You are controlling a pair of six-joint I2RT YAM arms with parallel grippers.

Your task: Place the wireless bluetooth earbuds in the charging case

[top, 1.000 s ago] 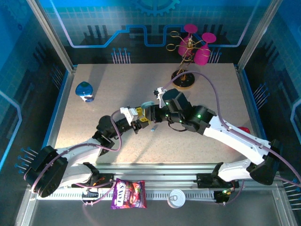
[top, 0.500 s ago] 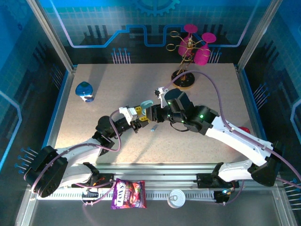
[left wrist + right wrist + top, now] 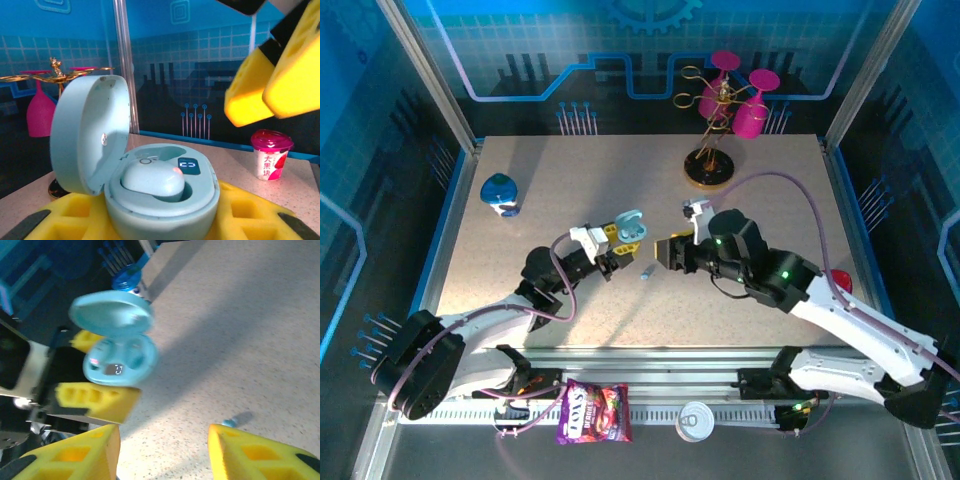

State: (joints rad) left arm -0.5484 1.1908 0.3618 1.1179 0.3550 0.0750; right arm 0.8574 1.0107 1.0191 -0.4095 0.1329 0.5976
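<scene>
A light blue charging case [image 3: 629,228] is held up with its lid open, and my left gripper [image 3: 618,243] is shut on its base. In the left wrist view the case [image 3: 165,207] sits between the yellow pads [image 3: 47,222], with one light blue earbud [image 3: 154,180] seated in a socket and the lid [image 3: 87,135] swung left. My right gripper [image 3: 667,251] hangs open just right of the case, nothing between its fingers [image 3: 75,455]. A second light blue earbud [image 3: 647,271] lies on the table below the case, next to the right fingertip [image 3: 230,423].
A blue lidded object [image 3: 500,193] stands at the table's far left. A gold stand with pink glasses [image 3: 725,98] rises at the back. A red-lidded cup [image 3: 838,278] sits at the right edge. A snack bag [image 3: 593,411] and a can [image 3: 698,420] lie on the front rail.
My right gripper has drawn back to the right, away from the case it was over, and is open. The left gripper still holds the open case in about the same place.
</scene>
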